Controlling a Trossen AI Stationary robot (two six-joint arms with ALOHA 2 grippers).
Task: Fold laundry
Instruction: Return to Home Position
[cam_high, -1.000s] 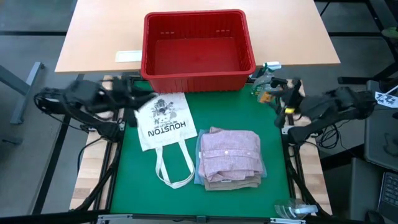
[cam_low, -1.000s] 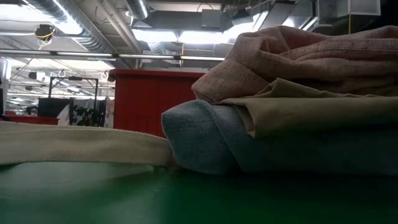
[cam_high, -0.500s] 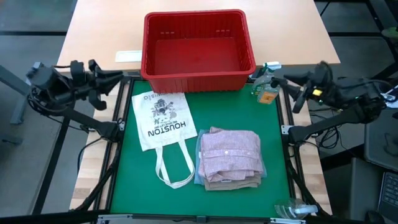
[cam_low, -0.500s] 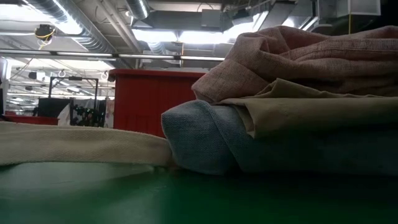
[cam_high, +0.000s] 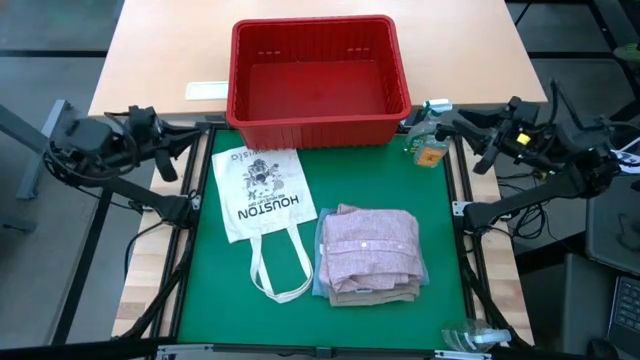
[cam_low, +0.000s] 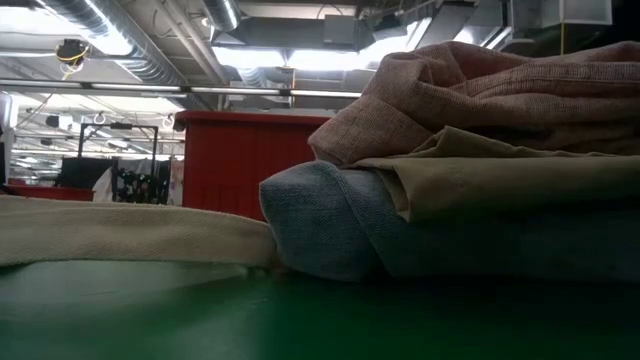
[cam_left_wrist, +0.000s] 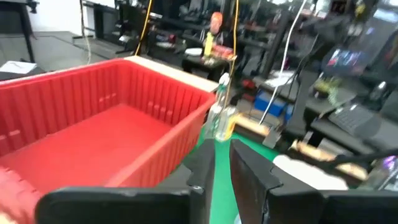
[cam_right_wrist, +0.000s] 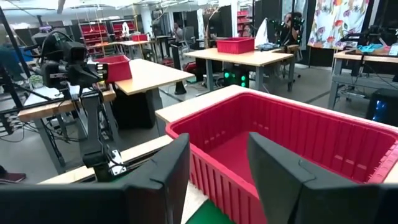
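The laundry is a folded stack (cam_high: 370, 255) on the green mat: a pink-mauve buttoned shirt on top, then a khaki piece (cam_low: 500, 180), with blue denim (cam_low: 330, 220) at the bottom. To its left a cream tote bag (cam_high: 262, 190) printed HOUSTON lies flat, its handles (cam_high: 280, 275) toward the near edge. My left gripper (cam_high: 192, 137) hovers off the mat's far left corner, open by a narrow gap (cam_left_wrist: 222, 149) with nothing in it. Off the far right corner my right gripper (cam_high: 447, 125) stands open and empty (cam_right_wrist: 217, 168).
A red plastic basket (cam_high: 318, 120) stands on the wooden table just beyond the mat's far edge. A small bottle (cam_high: 428, 140) stands at the mat's far right corner, below my right gripper. A clear plastic item (cam_high: 475, 338) lies at the near right corner.
My left gripper has drawn back from over the tote's far left corner toward the table's left edge. My right gripper has risen and tipped up to level at the far right corner. The tote and the stack have stayed where they were.
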